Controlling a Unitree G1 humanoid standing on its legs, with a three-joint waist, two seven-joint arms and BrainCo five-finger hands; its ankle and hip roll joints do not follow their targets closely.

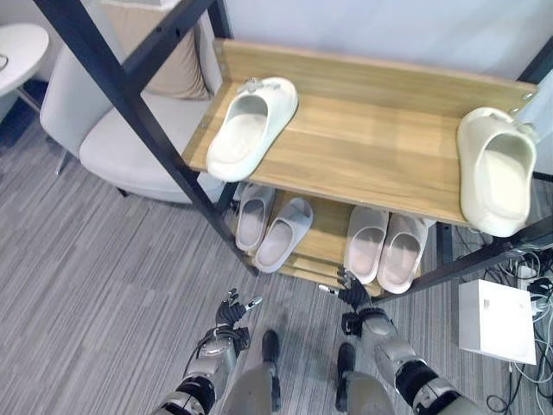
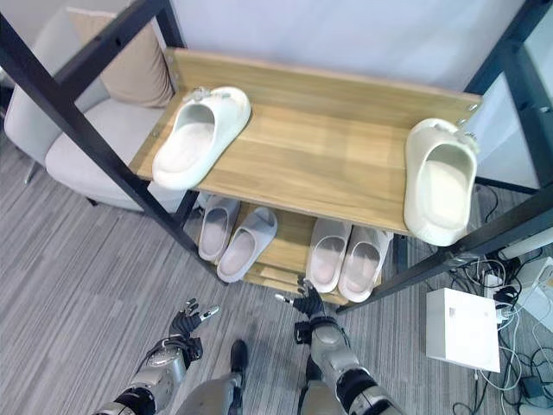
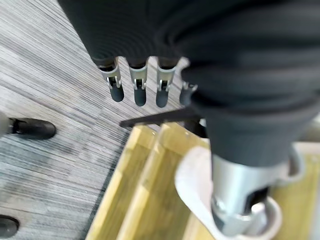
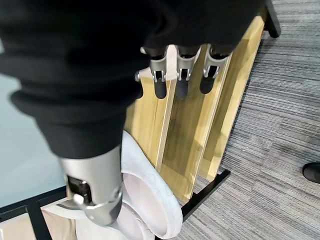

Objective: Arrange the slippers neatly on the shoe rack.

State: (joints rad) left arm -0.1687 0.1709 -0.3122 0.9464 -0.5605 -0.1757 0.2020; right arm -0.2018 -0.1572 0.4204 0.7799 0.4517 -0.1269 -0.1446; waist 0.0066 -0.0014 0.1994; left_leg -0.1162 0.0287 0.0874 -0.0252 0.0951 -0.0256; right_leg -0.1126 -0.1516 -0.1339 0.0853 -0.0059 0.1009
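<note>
Two cream slippers lie far apart on the wooden top shelf (image 1: 371,147) of the shoe rack: one at the left end (image 1: 251,125), angled, and one at the right end (image 1: 495,169), overhanging the front edge. On the lower shelf (image 1: 324,233) lie a pale grey pair (image 1: 272,226) and a pinkish pair (image 1: 386,246). My left hand (image 1: 232,313) hangs low over the carpet in front of the rack, fingers (image 3: 140,92) straight, holding nothing. My right hand (image 1: 354,296) hangs by the lower shelf's front edge, fingers (image 4: 181,82) straight and empty, with a pale slipper (image 4: 150,200) just beyond it.
A black slanted frame post (image 1: 130,95) crosses in front of the rack's left end. A grey armchair (image 1: 121,138) with a beige cushion stands to the left, beside a small round white table (image 1: 17,47). A white box (image 1: 497,320) and cables lie on the floor at right.
</note>
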